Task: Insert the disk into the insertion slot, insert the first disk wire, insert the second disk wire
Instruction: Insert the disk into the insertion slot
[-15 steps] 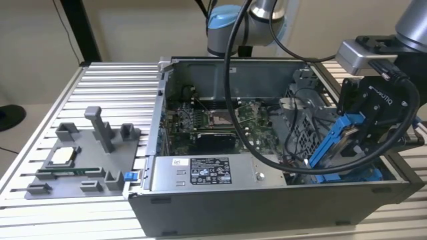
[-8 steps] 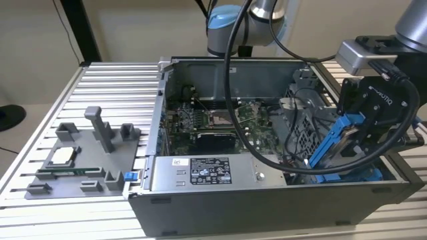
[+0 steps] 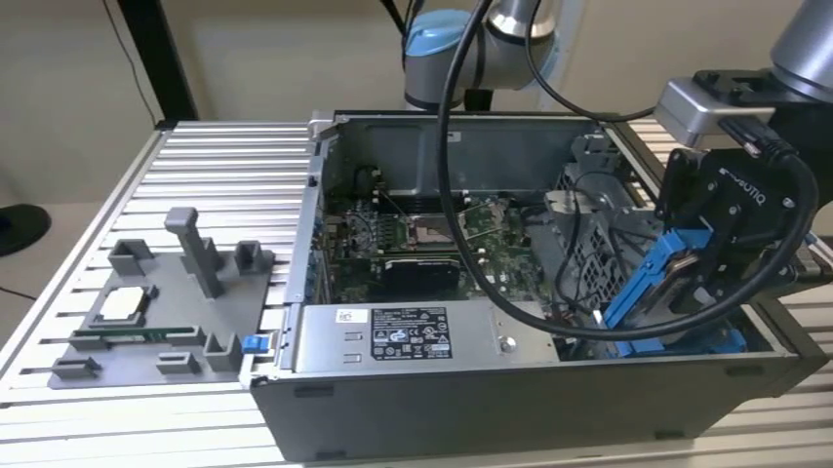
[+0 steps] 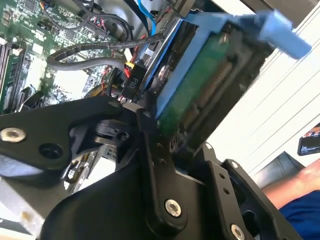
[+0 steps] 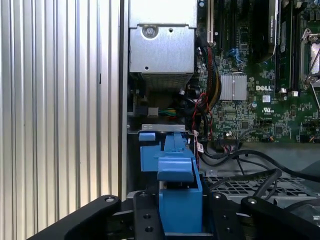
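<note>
1. Ribbed aluminium table (image 3: 195,166), which carried everything listed below.
2. Open computer case (image 3: 521,409), lying on its side with its interior facing up.
3. Robot arm (image 3: 456,49), which reached in from behind the case. A black cable (image 3: 450,195) looped down from it across the interior.
4. Green motherboard (image 3: 416,229), on the floor of the case.
5. Grey metal box (image 3: 404,336) with a black-and-white sticker, along the near wall.
6. Grey fixture tray (image 3: 156,312) with upright posts, on the table at the exterior view's left, apart from the case.
7. Perforated metal cage (image 3: 592,253), just beside the gripper.
8. Gripper (image 3: 703,283), black, clamped onto the disk with a finger (image 5: 145,220) on each side of its blue carrier.
9. Disk (image 3: 666,278), steeply tilted in the gripper's hold, with its green circuit side (image 4: 210,75) showing in the second wrist view.
10. Insertion slot (image 3: 716,343), at the case's near corner on the exterior view's right. The disk's lower end was down at its blue rails; whether it had entered, I could not tell.
11. A person's blue sleeve (image 4: 305,215), seen beyond the gripper in the second wrist view.
</note>
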Robot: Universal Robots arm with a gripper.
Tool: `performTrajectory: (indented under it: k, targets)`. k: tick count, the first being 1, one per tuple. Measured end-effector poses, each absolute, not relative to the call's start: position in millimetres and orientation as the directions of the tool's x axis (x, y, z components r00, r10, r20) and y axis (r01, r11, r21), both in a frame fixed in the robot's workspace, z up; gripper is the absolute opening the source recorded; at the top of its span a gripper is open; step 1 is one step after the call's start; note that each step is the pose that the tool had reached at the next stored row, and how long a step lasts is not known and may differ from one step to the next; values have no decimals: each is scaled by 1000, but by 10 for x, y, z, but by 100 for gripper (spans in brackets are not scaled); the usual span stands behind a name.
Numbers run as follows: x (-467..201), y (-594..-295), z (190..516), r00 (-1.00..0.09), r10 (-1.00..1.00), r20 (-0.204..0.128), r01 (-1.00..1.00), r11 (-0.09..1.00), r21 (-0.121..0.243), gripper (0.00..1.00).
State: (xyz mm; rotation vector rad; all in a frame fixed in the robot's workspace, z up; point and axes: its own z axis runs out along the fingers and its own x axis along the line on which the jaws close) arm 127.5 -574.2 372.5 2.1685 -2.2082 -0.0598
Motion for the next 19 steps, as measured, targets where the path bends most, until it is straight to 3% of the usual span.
performTrajectory:
  k: [10, 11, 19]
  targets:
    - [1274, -5742, 3721, -18, -1000, 6, -998, 18, 60, 0]
    - [1275, -5742, 3721, -18, -1000, 6, -998, 18, 60, 100]
    - [1275, -5734, 3721, -20, -1000, 6, -998, 21, 60, 100]
